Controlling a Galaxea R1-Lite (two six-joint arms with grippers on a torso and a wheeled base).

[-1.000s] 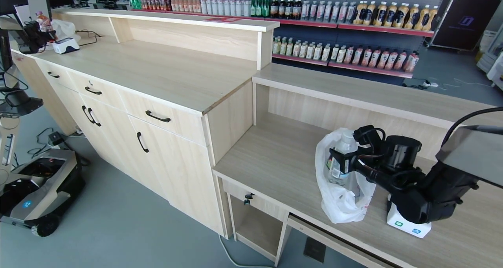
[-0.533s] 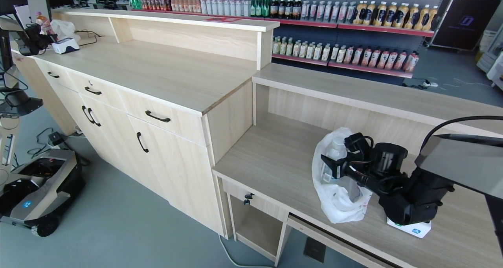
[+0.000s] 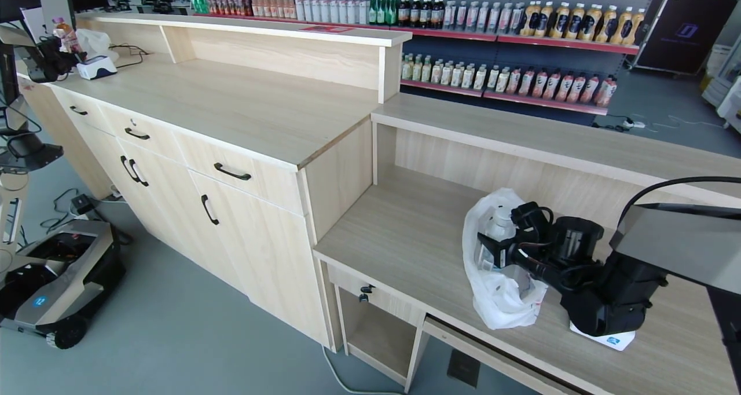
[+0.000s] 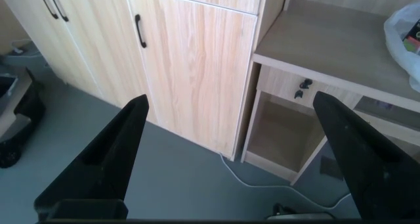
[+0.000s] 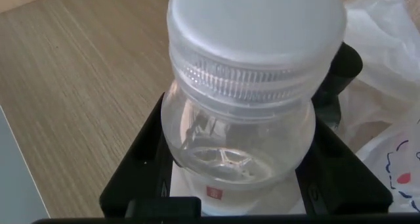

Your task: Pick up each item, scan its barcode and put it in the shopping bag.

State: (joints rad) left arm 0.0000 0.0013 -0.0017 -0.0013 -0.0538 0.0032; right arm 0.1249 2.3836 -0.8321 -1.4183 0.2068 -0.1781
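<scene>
The right gripper (image 3: 495, 249) is clamping one clear bottle (image 3: 498, 228), cap up, and holding it in the mouth of the single white shopping bag (image 3: 499, 305), probably ready for dropping in. One scanner (image 3: 608, 340) is sitting at the bag's three o'clock. The left gripper (image 4: 230, 99) is hanging spread open, holding nothing.

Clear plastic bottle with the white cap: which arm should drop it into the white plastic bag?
Right. The right gripper is shut on the clear plastic bottle, right at the white plastic bag on the low counter; the left gripper hangs open over the floor.
</scene>
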